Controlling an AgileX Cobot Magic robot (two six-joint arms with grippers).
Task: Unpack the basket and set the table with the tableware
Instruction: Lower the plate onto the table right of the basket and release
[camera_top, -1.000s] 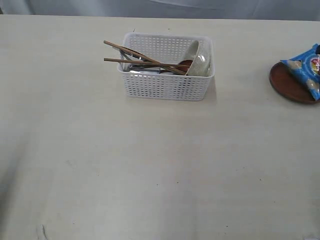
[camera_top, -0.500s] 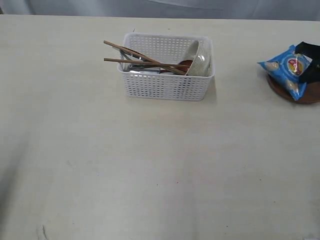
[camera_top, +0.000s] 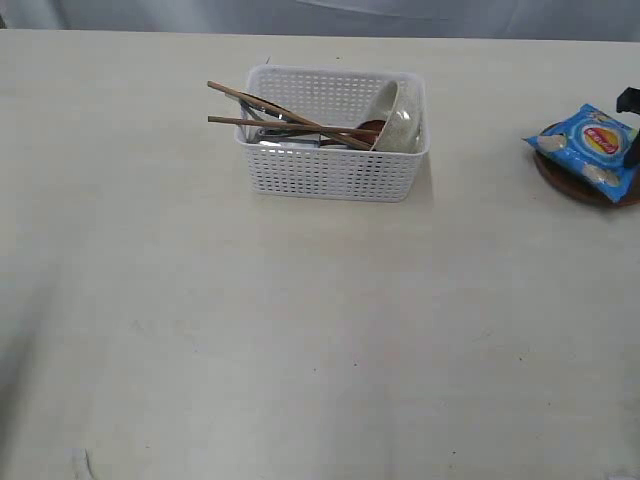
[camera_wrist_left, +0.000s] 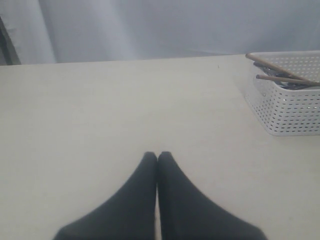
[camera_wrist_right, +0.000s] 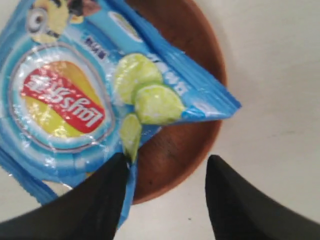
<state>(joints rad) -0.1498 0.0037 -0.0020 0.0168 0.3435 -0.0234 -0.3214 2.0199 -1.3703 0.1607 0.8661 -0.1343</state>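
**Bag released, still on plate**

The right gripper (camera_wrist_right: 167, 165) has opened and dropped the bag (camera_top: 590, 145). It lies on the plate (camera_top: 572, 186) again, slightly shifted, so the plate remains blocked. The left gripper (camera_wrist_left: 157, 156) is closed and empty. The basket (camera_top: 330, 172) sits far mid-table, still full.

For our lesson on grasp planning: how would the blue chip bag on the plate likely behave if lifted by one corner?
The chip bag looks puffed and creased, so probably light and floppy, sagging from a corner. Its glossy film may slip between jaws.
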